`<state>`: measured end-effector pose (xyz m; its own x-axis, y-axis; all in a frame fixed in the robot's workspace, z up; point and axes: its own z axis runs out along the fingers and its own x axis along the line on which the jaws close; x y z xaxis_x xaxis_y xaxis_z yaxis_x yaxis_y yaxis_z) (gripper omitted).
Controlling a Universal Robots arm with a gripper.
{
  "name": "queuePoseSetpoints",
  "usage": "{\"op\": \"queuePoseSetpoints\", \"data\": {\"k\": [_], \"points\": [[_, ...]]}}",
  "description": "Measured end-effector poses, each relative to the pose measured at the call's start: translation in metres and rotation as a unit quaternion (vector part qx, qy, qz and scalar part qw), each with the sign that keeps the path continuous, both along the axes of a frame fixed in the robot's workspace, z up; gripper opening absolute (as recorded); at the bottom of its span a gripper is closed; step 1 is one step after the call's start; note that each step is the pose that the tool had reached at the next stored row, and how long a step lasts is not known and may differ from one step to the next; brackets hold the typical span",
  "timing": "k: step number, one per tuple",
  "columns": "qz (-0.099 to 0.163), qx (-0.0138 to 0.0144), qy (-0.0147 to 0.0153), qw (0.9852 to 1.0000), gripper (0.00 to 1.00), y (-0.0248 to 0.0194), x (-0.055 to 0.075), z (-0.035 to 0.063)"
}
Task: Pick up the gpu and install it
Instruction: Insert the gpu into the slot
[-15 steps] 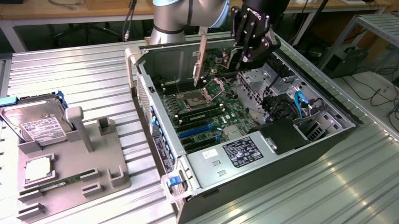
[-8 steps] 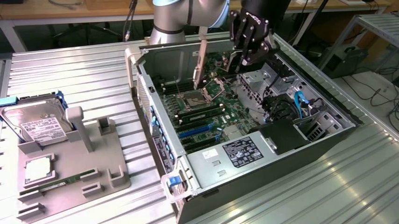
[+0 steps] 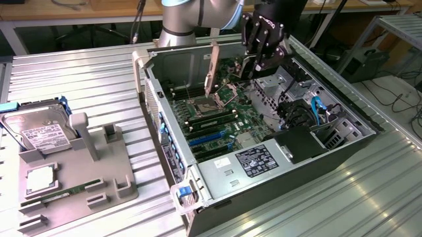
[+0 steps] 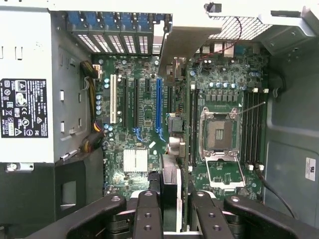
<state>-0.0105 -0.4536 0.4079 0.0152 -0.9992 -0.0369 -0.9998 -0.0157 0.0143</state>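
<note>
Currently in the grip, exterior view: the pincer pinches the gpu, which hangs on edge over the open computer case.
Card height, exterior view: the long pinkish-tan bracket stands well above the motherboard; I judge the card is not seated.
Tray, exterior view: on the table, at the exterior view's left, the grey tray carries a hard drive and a memory stick.
Pick-up, exterior view: done, judging by the card being off the tray and in the grip.
Grip, wrist view: the pincer is pressed onto the gpu from both sides, the card seen edge-on between the fingers.
Card position, wrist view: its edge runs across the motherboard between the long blue slot and the processor socket, with the bracket toward the slotted rear wall of the case.
Alignment, wrist view: I cannot tell whether the edge sits directly over a slot.
Left to do: the install itself; no slot holds the card yet, as far as I can judge.
</note>
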Motion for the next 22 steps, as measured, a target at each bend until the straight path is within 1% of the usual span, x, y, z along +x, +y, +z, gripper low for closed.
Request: {"op": "queuePoseSetpoints", "data": {"k": [6,8,15,18,22], "points": [[0.001,0.0001,0.0,1.0,0.28,0.0,0.0,-0.0064],[0.001,0.0005,0.0,1.0,0.28,0.0,0.0,-0.0075],[0.002,0.0007,0.0,1.0,0.28,0.0,0.0,-0.0131],[0.006,0.0018,0.0,1.0,0.28,-0.0007,-0.002,-0.0175],[0.006,0.0022,0.0,1.0,0.28,-0.0007,-0.003,-0.0204]]}}
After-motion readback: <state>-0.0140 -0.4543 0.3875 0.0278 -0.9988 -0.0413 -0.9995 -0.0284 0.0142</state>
